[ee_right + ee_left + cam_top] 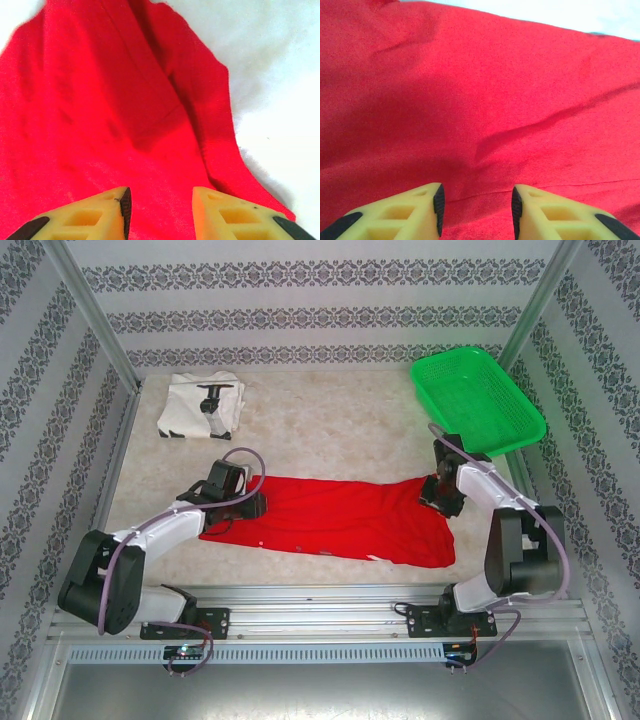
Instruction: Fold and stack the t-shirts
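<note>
White printed cloth t-shirt (pixel 200 405) sits folded, far-left table (pixel 330 430) corner; bright red cloth t-shirt (pixel 330 520) half-folded, unstacked (left gripper (pixel 476 205), right gripper (pixel 161 205): apart, empty).

You see plain bright red under both grippers: the red t-shirt (pixel 330 520) runs from the left gripper (pixel 477 207) to the right gripper (pixel 161 207). Their fingers (pixel 405 215) are yellow with black pads (pixel 439 202). Beyond the left gripper, the white t-shirt (pixel 200 405) carries a black graphic. Beyond the right gripper, the mesh basket (pixel 478 400) is bright green. The table (pixel 330 430) is mottled beige, and the walls (pixel 300 300) are white with grey ornamental bands.
</note>
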